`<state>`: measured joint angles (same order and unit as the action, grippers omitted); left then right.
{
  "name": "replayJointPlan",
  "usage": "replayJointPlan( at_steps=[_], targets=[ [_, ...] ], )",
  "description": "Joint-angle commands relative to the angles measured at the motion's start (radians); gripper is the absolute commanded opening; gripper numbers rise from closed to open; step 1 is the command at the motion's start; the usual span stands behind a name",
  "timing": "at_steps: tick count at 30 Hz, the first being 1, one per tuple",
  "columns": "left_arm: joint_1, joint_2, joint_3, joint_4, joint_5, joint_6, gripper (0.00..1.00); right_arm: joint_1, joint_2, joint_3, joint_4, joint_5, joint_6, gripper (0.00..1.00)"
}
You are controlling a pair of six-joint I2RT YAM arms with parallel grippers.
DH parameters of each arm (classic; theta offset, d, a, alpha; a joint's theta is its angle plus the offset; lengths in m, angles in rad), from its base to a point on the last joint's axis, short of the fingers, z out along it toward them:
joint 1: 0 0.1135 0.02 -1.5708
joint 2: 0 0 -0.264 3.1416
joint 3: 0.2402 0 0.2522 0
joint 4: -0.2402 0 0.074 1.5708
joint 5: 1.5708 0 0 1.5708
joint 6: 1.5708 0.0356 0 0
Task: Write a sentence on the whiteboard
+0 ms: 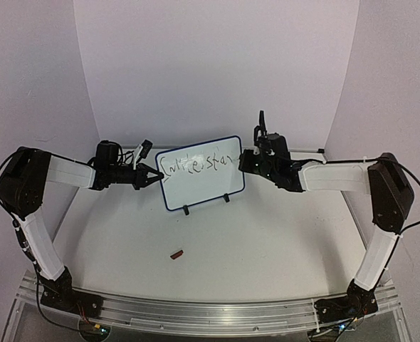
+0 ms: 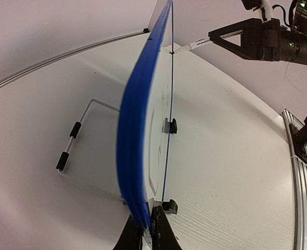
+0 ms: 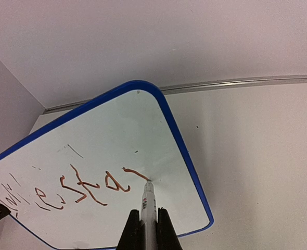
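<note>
The whiteboard [image 1: 203,191] stands near-upright at the back middle of the table [image 1: 281,242], between the two arms, on two small black feet [image 2: 169,125] with a wire prop [image 2: 75,151] behind it. The left gripper [image 2: 147,230] is clamped on the board's left edge, with the blue frame pinched between closed jaws. The right gripper [image 3: 148,225] is closed on a marker [image 3: 148,205], held low on the barrel. The marker tip touches the board at the end of the sentence [image 3: 86,190], close to the right frame. That is one scrawled line across the upper half, and the lower half is bare.

Judging by looks, the board is a thin, light, stiff panel with a slick face. On feet that small, it will likely slide or tip back under pen pressure unless you brace it. Hold it by the frame edge, as it is held now, and never by the face, because fresh ink smears. A mid-height grip on the side should resist twist best. The marker is slim and smooth, so it can rotate or ride up in the jaws if you press hard. Use light contact and short strokes. There is little room left on the right, so the next words probably need the lower area. A small reddish piece [image 1: 176,253] lies on the table in front of the board, possibly the cap, but I can't tell.
</note>
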<state>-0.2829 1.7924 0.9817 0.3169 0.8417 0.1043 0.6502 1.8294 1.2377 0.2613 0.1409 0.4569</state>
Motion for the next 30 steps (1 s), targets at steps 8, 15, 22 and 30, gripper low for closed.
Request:
replayJointPlan(
  at_steps=[8,15,22,30],
  targets=[
    [0.000,0.004,0.003,-0.070,-0.095,0.069,0.00,-0.006,-0.093,-0.029,0.038,0.008,-0.002,0.00],
    [0.000,0.004,0.002,-0.070,-0.094,0.069,0.00,-0.010,-0.060,0.013,0.042,0.000,-0.012,0.00],
    [0.000,0.004,0.001,-0.069,-0.095,0.069,0.00,-0.016,-0.038,0.040,0.047,-0.010,-0.013,0.00],
    [0.000,0.004,0.002,-0.070,-0.095,0.069,0.00,-0.021,-0.017,0.048,0.046,-0.020,-0.004,0.00]
  ],
)
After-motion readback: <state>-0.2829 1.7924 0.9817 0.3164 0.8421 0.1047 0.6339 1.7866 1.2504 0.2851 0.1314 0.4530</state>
